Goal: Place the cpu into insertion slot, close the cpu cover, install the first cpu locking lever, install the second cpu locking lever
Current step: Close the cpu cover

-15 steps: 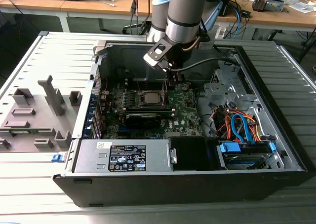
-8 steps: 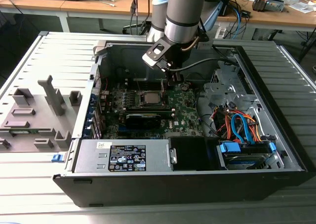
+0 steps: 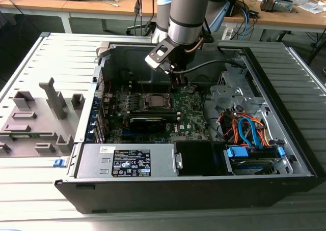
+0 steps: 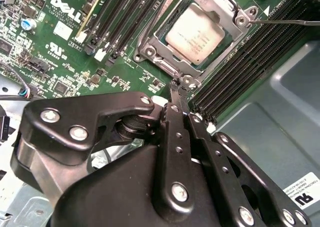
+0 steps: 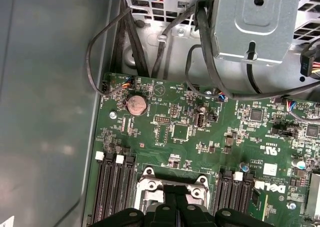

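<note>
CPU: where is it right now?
The small square silver-topped CPU sits in the second wrist view inside the silvery metal cover frame on the green motherboard, between black memory slots, just beyond the end effector.

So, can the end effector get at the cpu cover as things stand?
Probably yes. In the second wrist view the end effector hangs right by a corner of the cover, which lies closed over the cpu. No cable or card lies between them.
</note>
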Robot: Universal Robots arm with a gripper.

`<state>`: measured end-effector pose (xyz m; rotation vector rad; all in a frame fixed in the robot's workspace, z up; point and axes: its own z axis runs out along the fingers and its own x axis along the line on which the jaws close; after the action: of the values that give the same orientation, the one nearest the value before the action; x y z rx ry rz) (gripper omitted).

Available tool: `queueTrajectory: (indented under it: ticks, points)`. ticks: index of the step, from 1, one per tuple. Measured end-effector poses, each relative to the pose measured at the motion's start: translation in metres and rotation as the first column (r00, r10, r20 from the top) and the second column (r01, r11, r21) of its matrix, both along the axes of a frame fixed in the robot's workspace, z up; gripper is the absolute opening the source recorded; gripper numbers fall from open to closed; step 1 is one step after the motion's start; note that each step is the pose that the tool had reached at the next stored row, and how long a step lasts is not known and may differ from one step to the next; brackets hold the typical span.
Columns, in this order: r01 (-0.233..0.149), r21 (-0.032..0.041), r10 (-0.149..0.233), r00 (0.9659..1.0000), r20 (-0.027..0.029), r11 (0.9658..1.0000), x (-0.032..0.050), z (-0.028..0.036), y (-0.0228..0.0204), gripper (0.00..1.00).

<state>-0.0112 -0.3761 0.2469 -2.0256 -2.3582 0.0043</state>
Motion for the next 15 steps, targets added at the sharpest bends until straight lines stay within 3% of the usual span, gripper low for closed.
queueTrajectory:
  ticks: [6, 15]
  points:
    - [-0.001, 0.0000, 0.001, 1.0000, 0.0000, 1.0000, -0.0049, -0.0025, 0.0000, 0.11]
    - [-0.001, 0.0001, 0.001, 1.0000, -0.0001, 1.0000, -0.0058, -0.0035, 0.0000, 0.11]
